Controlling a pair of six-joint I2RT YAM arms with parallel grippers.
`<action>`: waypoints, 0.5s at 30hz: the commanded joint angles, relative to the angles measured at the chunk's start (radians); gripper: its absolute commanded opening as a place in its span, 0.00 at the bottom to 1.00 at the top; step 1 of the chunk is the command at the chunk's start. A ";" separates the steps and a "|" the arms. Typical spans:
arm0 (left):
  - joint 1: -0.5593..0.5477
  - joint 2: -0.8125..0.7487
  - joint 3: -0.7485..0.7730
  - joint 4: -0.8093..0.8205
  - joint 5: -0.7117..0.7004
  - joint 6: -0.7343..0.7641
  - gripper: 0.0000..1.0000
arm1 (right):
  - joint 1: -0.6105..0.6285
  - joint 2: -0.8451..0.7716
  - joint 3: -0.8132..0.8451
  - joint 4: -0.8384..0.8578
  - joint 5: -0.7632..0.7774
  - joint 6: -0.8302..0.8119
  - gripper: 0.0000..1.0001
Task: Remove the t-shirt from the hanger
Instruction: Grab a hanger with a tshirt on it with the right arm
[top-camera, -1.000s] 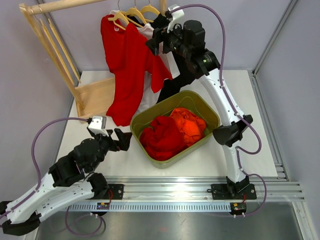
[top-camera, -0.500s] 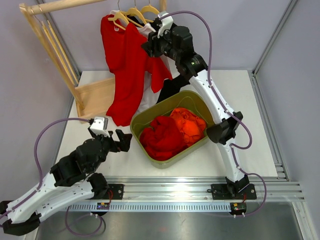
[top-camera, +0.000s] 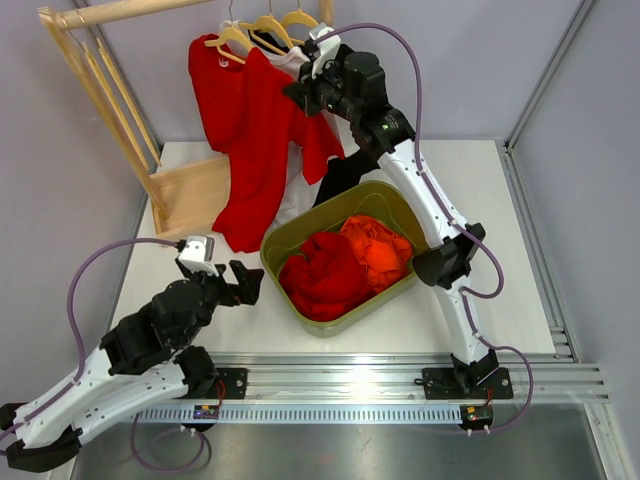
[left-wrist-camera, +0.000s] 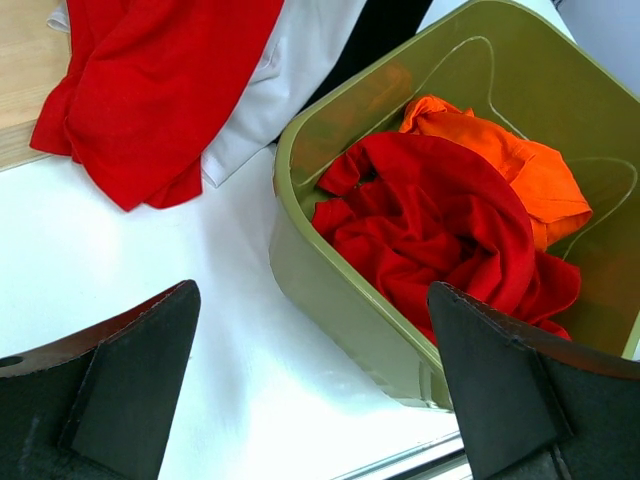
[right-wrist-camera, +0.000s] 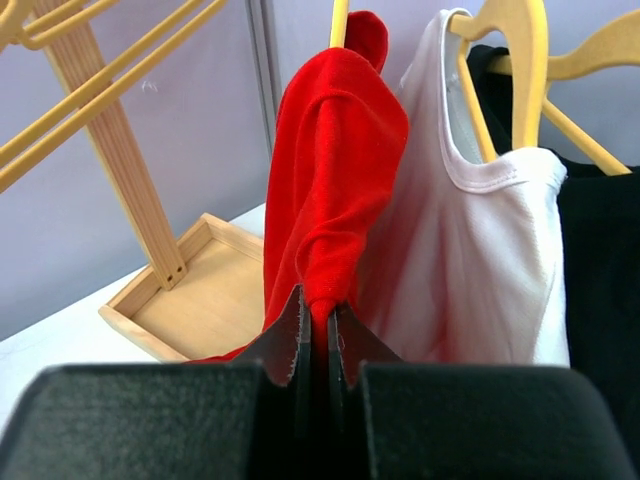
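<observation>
A red t-shirt (top-camera: 250, 130) hangs on a pale wooden hanger (top-camera: 225, 38) at the left of the rack. My right gripper (top-camera: 305, 95) is up at the shirt's right shoulder. In the right wrist view this gripper (right-wrist-camera: 316, 305) is shut on a bunched fold of the red t-shirt (right-wrist-camera: 330, 150), and the fabric rises from between the jaws. My left gripper (top-camera: 245, 280) is held well above the table left of the bin. Its jaws stand wide open (left-wrist-camera: 315, 385) with nothing between them.
A white shirt (right-wrist-camera: 470, 260) and a black garment (right-wrist-camera: 600, 280) hang on their own hangers right beside the red one. An olive bin (top-camera: 330, 325) holds red and orange clothes (top-camera: 345, 262). The wooden rack (top-camera: 100, 80) and its base tray (top-camera: 190, 190) stand at the back left.
My right arm swung left to the red t-shirt, and its jaws closed on the fabric. The shirt and hanger shifted slightly left. The left arm stayed put.
</observation>
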 joint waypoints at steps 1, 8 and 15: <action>0.002 -0.028 -0.014 0.050 -0.015 -0.023 0.99 | 0.009 -0.029 0.088 0.120 -0.064 0.005 0.00; 0.002 -0.071 -0.016 0.033 -0.029 -0.030 0.99 | 0.009 -0.018 0.149 0.202 -0.034 0.042 0.00; 0.002 -0.098 -0.025 0.039 -0.027 -0.036 0.99 | 0.009 -0.035 0.158 0.174 -0.083 0.041 0.00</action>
